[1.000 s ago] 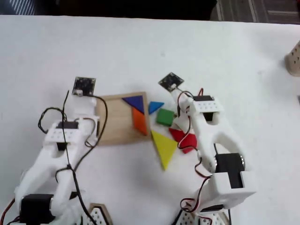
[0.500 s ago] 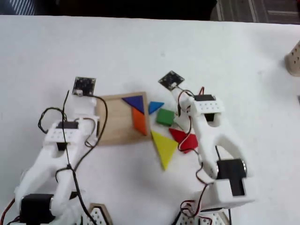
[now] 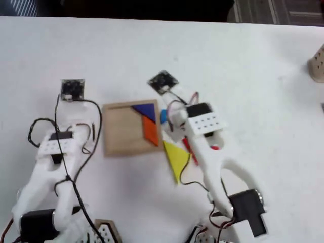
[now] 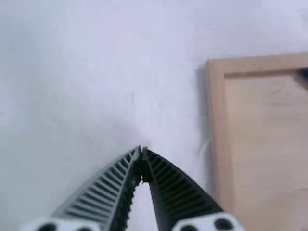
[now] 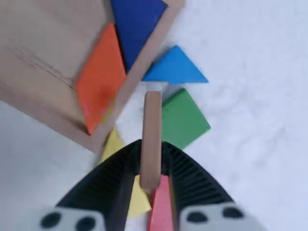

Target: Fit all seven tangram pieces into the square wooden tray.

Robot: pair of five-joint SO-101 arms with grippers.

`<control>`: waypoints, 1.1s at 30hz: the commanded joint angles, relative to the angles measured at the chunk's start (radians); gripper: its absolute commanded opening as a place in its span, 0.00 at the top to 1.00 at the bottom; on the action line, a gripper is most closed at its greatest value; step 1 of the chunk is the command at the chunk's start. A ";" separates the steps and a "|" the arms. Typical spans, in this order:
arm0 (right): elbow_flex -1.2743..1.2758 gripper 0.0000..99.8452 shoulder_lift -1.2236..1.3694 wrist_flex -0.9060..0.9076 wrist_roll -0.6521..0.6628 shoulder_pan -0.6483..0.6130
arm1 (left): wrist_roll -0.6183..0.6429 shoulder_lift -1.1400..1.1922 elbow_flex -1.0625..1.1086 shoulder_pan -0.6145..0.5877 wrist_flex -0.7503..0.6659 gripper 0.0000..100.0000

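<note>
The square wooden tray [image 3: 121, 136] holds a dark blue triangle [image 3: 145, 110] and an orange piece [image 3: 150, 130] against its right rim. My right gripper [image 5: 150, 144] is shut on a tangram piece held on edge, its tan rim [image 5: 152, 120] facing the camera. It hangs just outside the tray's right rim [image 5: 144, 62], over the green square [image 5: 185, 118] and beside the light blue triangle [image 5: 175, 70]. The yellow triangle [image 3: 177, 157] lies below the tray's corner. My left gripper [image 4: 141, 150] is shut on nothing, over bare table left of the tray [image 4: 216, 125].
A red sliver [image 3: 215, 148] shows on the table beside the right arm [image 3: 202, 124]. A tan pegged object [image 3: 318, 63] stands at the far right edge. The left arm [image 3: 55, 147] sits left of the tray, with white table all around.
The right arm swung left, from the red piece to the tray's right rim, and now covers the green square. The left arm drew back to the left, away from the tray.
</note>
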 commanded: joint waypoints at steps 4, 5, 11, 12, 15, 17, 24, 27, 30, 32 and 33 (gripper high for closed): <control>-0.204 0.98 0.117 0.010 -0.157 -0.122 | -0.008 -0.038 -0.029 -0.054 -0.075 0.98; -0.227 0.98 0.151 0.005 -0.175 -0.147 | -0.008 -0.038 -0.029 -0.062 -0.084 0.98; -0.414 0.98 0.367 0.018 -0.250 -0.291 | -0.008 -0.036 -0.051 -0.122 -0.121 0.98; -0.451 0.98 0.401 0.022 -0.258 -0.306 | -0.008 -0.036 -0.055 -0.133 -0.121 0.98; -0.563 0.98 0.492 0.065 -0.293 -0.332 | -0.008 -0.036 -0.057 -0.153 -0.123 0.98; -0.635 0.98 0.550 0.104 -0.321 -0.340 | -0.008 -0.036 -0.057 -0.166 -0.127 0.98; -0.835 0.98 0.733 0.173 -0.325 -0.337 | -0.006 -0.036 -0.087 -0.209 -0.127 0.98; -0.911 0.98 0.766 0.243 -0.322 -0.337 | -0.006 -0.036 -0.087 -0.209 -0.127 0.98; -0.961 0.95 0.796 0.280 -0.322 -0.337 | -0.006 -0.036 -0.086 -0.205 -0.127 0.98; -0.979 0.89 0.814 0.295 -0.322 -0.337 | -0.006 -0.036 -0.086 -0.205 -0.127 0.98; -0.984 0.86 0.820 0.302 -0.322 -0.337 | -0.006 -0.036 -0.086 -0.205 -0.127 0.98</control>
